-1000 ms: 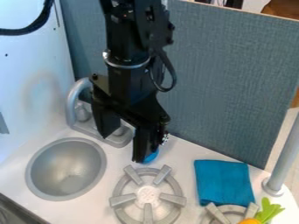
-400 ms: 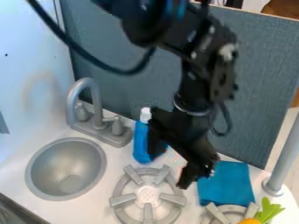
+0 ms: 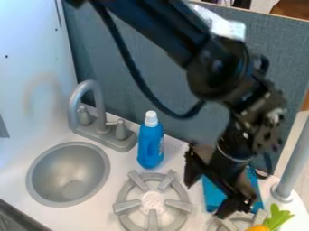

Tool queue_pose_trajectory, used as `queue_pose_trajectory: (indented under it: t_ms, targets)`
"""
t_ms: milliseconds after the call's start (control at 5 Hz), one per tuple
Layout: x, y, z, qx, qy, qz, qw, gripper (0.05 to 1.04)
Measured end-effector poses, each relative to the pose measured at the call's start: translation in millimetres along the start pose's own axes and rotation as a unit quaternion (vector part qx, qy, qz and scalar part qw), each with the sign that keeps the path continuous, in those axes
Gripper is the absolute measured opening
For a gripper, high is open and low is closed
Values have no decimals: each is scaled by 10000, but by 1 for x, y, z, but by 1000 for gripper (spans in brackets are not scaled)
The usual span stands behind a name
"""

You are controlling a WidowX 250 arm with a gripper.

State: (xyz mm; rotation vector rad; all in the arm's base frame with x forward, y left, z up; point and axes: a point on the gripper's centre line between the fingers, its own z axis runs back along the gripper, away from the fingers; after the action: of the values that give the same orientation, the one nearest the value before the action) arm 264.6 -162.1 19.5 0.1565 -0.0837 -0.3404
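hanging low over the blue cloth (image 3: 212, 194) on the right of the tabletop (image 3: 91, 217), the black gripper (image 3: 206, 200) has its fingers released and spread wide, one on each side of a visible part of the cloth. the cloth lies flat on the tabletop, partly hidden by the gripper; whether they touch, i cannot tell. just below the cloth in the view is a grey burner (image 3: 226, 221), cut off by the bottom edge, with an orange carrot (image 3: 259, 228) with green leaves beside it. left of the gripper, a blue bottle (image 3: 150, 146) with a white cap stands upright behind another burner (image 3: 125, 206). farther left are a grey faucet (image 3: 100, 109) and a round sink (image 3: 68, 173). a grey pole (image 3: 294, 158) rises at the right.
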Motion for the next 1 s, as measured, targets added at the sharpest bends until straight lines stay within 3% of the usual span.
queue_pose_trajectory:
  t_ms: [400, 600, 800, 1000]
  targets:
    - [2, -14, -30, -226, -193, 222, 9993, 1009]
    - [2, -22, -44, -381, -160, 215, 9989, 1010]
    - [6, -33, -61, -483, 76, 84, 9988, 1009]
    - [20, -48, -70, -474, 83, 14, 9988, 1010]
